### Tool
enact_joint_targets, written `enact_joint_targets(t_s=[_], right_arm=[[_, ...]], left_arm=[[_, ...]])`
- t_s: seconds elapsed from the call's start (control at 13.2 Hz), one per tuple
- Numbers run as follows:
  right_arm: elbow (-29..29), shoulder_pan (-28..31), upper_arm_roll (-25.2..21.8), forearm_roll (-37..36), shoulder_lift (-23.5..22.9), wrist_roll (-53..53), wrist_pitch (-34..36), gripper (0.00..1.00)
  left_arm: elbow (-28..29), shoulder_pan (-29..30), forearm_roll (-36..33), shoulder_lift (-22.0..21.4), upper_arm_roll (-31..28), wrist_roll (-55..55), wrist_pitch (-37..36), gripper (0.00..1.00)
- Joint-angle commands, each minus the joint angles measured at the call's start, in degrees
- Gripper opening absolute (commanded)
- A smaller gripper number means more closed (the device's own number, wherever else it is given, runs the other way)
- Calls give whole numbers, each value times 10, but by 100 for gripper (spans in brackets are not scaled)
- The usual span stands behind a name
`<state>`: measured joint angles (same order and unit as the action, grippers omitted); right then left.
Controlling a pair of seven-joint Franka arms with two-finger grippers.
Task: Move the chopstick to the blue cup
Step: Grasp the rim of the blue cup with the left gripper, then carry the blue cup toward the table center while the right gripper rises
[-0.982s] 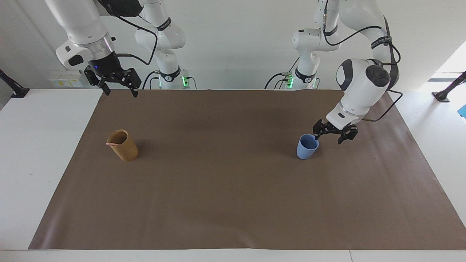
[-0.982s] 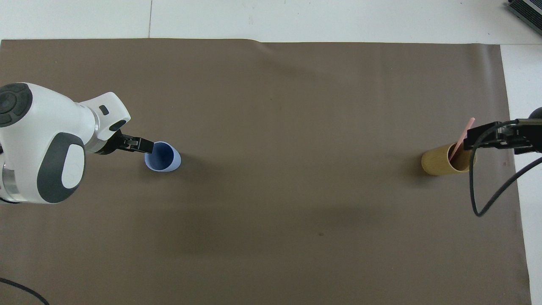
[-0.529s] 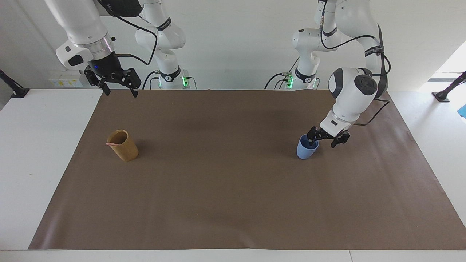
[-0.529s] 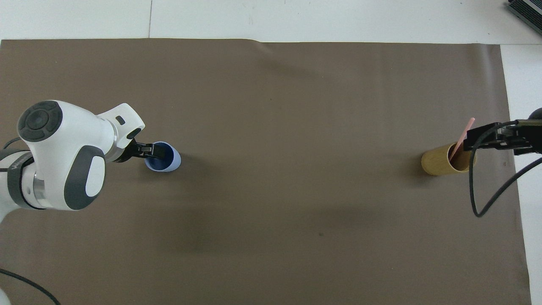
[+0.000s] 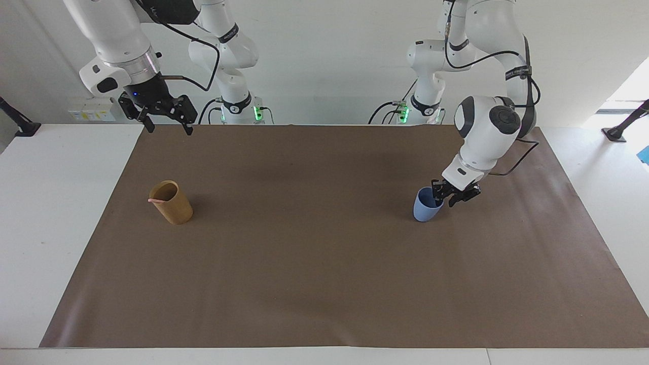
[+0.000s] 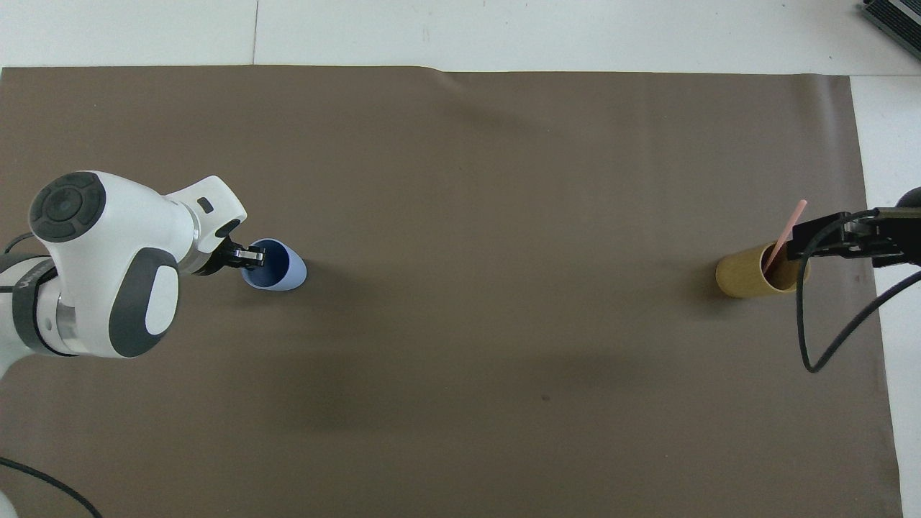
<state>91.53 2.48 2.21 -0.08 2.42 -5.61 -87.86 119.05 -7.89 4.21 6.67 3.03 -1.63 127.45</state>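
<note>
The blue cup [image 5: 425, 207] [image 6: 279, 267] stands on the brown mat toward the left arm's end. My left gripper [image 5: 449, 195] [image 6: 250, 255] is low at the cup's rim, on the side toward the left arm's end, and is closing on that rim. A pale pink chopstick [image 5: 154, 201] [image 6: 786, 230] leans in the tan wooden cup [image 5: 173, 205] [image 6: 748, 279] toward the right arm's end. My right gripper [image 5: 165, 119] [image 6: 838, 239] waits open and empty, high in the air by the wooden cup.
The brown mat [image 5: 324, 263] [image 6: 460, 180] covers most of the white table [image 5: 56, 213]. A black cable [image 6: 817, 338] hangs from the right arm over the mat's edge. A dark object [image 6: 896, 18] lies at the table's corner farthest from the robots.
My left gripper has moved in to the blue cup's rim and its fingers are closing on it; the cup has shifted slightly. The right arm has hardly moved.
</note>
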Motion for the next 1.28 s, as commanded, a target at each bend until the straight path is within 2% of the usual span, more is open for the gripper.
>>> enact_joint_targets(t_s=[0.0,0.23,0.45,0.83,1.06,1.21], right_arm=[[18,11,0,11,14,18,-8,100],[18,11,0,11,14,23,-4,100],[18,14,0,11,15,31,-2,100],[18,15,0,11,16,31,-2,100],[18,16,0,11,16,31,-2,100],[18,21,0,11,16,32,-2,100]], left_arm=[[-27,-12,5,10,-8,-15,3,0],[-106,-27,0,29,-10,-11,-29,0],[-155,-67,0,45,-10,20,-66,0],[-160,-171,8,48,-7,117,-53,0],[-181,-222,26,73,-7,144,-42,0],[-207,-250,21,105,-8,176,-40,0]])
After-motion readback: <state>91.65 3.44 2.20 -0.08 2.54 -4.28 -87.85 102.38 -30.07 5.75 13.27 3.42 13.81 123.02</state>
